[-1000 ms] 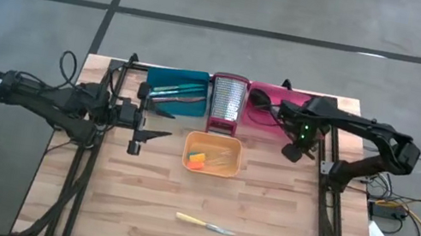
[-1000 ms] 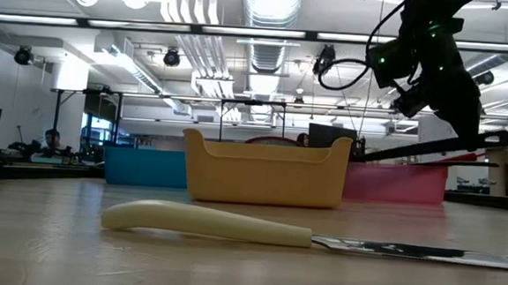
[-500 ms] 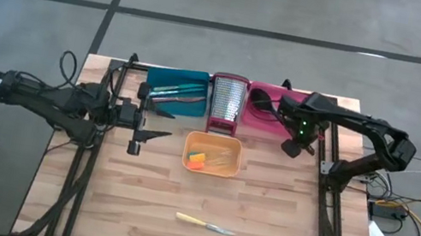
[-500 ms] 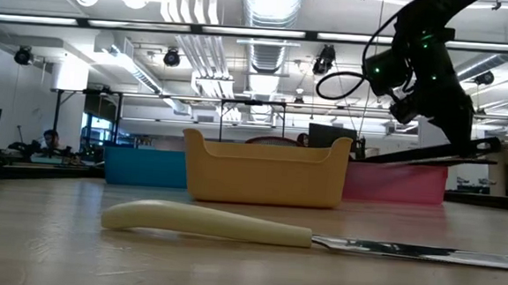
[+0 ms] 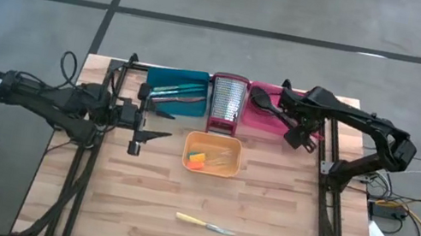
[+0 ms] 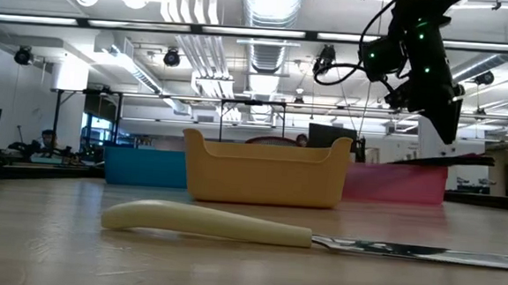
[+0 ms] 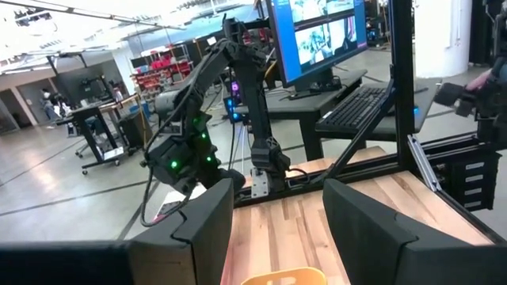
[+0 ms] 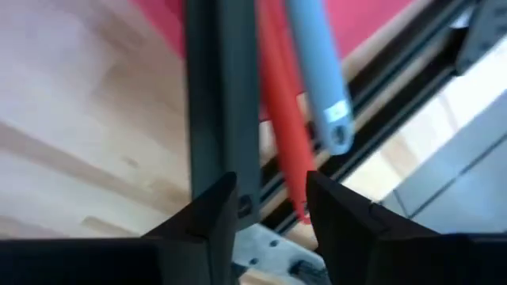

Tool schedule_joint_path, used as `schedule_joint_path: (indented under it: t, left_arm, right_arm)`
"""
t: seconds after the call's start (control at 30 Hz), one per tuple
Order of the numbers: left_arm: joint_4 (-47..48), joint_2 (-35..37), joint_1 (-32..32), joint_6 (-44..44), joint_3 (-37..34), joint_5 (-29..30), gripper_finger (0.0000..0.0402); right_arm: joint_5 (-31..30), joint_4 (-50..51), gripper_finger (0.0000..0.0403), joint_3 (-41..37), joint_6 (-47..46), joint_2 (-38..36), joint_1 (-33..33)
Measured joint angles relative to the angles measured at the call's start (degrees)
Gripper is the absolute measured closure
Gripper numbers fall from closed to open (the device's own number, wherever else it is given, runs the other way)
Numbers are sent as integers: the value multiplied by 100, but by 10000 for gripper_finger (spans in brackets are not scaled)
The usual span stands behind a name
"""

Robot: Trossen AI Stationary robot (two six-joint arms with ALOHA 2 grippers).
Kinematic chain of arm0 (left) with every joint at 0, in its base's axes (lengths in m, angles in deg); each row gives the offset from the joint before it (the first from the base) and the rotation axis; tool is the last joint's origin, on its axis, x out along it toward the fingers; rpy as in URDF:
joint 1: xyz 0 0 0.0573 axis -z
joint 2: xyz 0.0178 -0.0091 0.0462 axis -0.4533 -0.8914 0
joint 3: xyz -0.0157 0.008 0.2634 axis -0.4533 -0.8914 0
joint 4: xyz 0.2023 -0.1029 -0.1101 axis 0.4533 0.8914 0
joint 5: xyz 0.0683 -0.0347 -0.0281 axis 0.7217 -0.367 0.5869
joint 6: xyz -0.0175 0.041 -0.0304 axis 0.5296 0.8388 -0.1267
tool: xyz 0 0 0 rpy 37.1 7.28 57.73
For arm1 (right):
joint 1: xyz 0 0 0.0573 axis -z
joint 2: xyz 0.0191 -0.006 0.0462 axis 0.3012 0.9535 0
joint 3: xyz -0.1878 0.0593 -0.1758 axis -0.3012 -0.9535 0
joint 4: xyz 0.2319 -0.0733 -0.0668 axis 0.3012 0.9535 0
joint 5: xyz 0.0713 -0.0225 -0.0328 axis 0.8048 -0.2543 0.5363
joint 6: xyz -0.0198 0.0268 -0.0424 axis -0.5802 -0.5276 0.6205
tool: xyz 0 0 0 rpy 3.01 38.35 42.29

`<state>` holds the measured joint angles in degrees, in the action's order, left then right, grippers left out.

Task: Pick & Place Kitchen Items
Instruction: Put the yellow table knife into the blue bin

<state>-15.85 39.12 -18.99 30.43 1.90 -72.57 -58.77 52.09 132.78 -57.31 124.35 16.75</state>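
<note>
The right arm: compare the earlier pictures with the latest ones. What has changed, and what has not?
The right hand has swung further over the pink tray, toward the grater, and the black tool handle under it now lies flatter. The left hand, the orange tray and the cream-handled knife are unchanged.

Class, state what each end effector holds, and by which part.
Apparently nothing. The right end effector hovers open over utensil handles jutting from the pink tray; the left end effector waits open, empty, near the teal tray.
</note>
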Motion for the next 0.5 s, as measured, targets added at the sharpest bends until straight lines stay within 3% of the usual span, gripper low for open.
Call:
schedule_joint_path:
  t: [0.27,0.5]
  left_arm:
    - [-8,0,0,-4,0,0,200]
    - [-15,0,0,-9,0,0,200]
  right_arm:
    - [-358,28,202,473,-4,-18,-5]
    - [-362,65,202,1588,-29,-77,-204]
